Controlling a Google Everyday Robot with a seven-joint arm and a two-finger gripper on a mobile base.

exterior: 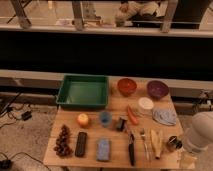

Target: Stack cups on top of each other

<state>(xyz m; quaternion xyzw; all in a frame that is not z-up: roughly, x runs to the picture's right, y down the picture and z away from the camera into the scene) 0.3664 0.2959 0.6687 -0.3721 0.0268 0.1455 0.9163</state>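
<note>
1. Gripper (186,159): located at the lower right edge of the view, at the front right corner of the table (114,106), below the white arm segment (201,131). Whether it is parted or closed cannot be determined. It appears to hold nothing.

2. Dark metallic cup (173,143): nearest item to the gripper, just up and to the left of it, upright on the table near the right edge. Contact with the gripper cannot be confirmed.

3. Further left of the gripper along the front row: a pale yellow elongated item (156,142), a fork (144,142), a black-handled knife (131,150), a blue sponge (103,149), a flat black bar (80,144) and a dark grape cluster (62,140).

4. Light blue cup (105,118): well apart from the gripper, left and farther back, in the middle row. It stands between a round orange fruit (83,120) and a small black object (120,124). The two cups are separate, not stacked.

5. Behind the gripper: a grey cloth (164,116), a white disc (145,103) and an orange carrot-shaped item (132,116).

6. Farthest row: purple bowl (157,89), red bowl (127,86), green tray (64,98).
</note>
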